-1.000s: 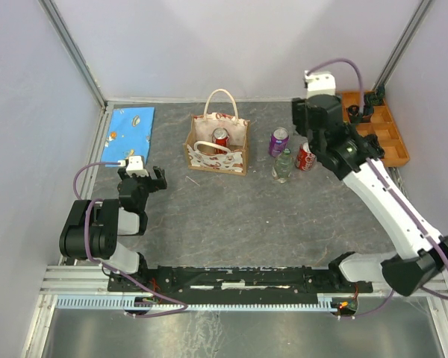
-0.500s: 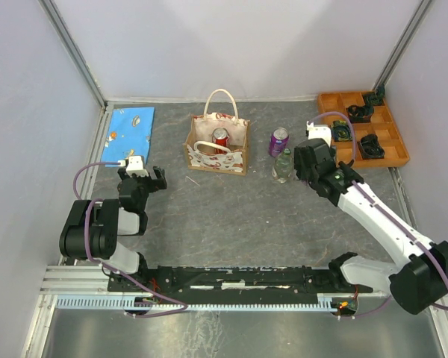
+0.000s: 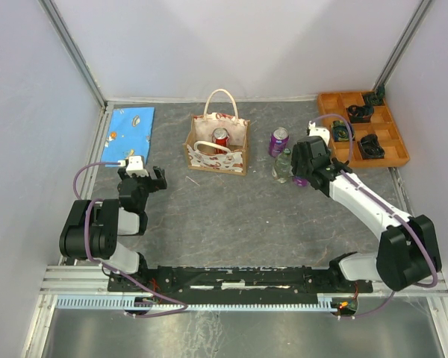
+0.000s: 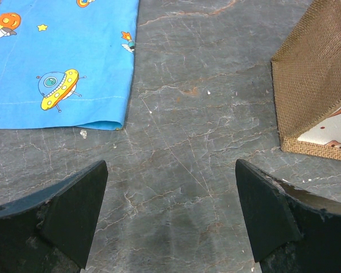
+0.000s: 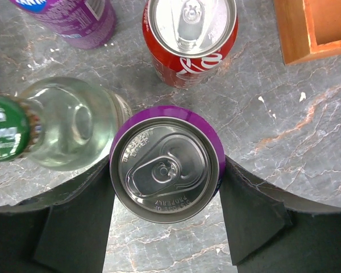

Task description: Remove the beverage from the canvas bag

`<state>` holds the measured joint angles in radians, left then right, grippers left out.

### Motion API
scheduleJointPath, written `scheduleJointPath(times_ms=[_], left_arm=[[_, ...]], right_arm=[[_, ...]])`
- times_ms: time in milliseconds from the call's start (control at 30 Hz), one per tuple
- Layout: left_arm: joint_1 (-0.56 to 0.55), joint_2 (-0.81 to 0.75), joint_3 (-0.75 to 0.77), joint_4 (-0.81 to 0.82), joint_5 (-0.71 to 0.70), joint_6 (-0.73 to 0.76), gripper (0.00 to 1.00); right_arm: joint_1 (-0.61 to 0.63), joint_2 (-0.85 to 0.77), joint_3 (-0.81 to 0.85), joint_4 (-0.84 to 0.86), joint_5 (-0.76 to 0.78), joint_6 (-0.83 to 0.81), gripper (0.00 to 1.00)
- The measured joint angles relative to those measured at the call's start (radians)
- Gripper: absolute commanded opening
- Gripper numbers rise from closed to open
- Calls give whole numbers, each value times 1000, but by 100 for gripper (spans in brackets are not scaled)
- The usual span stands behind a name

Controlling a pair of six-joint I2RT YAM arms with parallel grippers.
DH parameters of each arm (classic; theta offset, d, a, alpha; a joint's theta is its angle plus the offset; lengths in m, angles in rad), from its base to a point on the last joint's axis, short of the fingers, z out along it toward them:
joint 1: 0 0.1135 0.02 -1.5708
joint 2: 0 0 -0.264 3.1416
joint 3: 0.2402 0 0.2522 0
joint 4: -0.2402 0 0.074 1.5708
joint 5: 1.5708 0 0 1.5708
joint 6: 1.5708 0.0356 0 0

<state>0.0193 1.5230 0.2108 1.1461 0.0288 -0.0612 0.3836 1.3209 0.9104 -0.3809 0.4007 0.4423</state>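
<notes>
The canvas bag [image 3: 217, 143] stands at the back middle of the table, with a red can [image 3: 221, 138] upright inside it. Its burlap corner shows in the left wrist view [image 4: 315, 85]. My right gripper [image 3: 303, 176] is shut on a purple can [image 5: 167, 162], seen from above with both fingers against its sides. It holds the can beside a clear green-capped bottle [image 5: 62, 125], a red can [image 5: 190, 40] and another purple can [image 5: 74, 17]. My left gripper [image 3: 145, 177] is open and empty, low over the table left of the bag [image 4: 170, 176].
An orange compartment tray [image 3: 392, 138] with dark parts sits at the back right; its corner shows in the right wrist view [image 5: 295, 34]. A blue patterned cloth [image 3: 128, 136] lies at the back left and also shows in the left wrist view [image 4: 57, 62].
My right arm has swung from the back by the tray toward the front and lowered beside the bottle and cans. The left arm has not moved.
</notes>
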Motion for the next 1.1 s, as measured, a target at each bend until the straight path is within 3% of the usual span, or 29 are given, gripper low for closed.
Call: scheduleJointPath(times_ms=[133,267,433,600,900,1100], left_arm=[[0,0,0,0,0,0,99],[0,0,0,0,0,0,99],[0,0,0,0,0,0,99],[0,0,0,0,0,0,99],[0,0,0,0,0,0,99],[0,0,0,0,0,0,99]], right_arm=[[-11,26,-27,24,-5,18,2],[-13,44,-51,24,-4,33,17],[-15,51,-57,14,0,55,72],[-17,50,-57,8,4,86,98],[-18,-6,-40,-36,38,93,99],[-18,-89,89,-87,69,40,97]])
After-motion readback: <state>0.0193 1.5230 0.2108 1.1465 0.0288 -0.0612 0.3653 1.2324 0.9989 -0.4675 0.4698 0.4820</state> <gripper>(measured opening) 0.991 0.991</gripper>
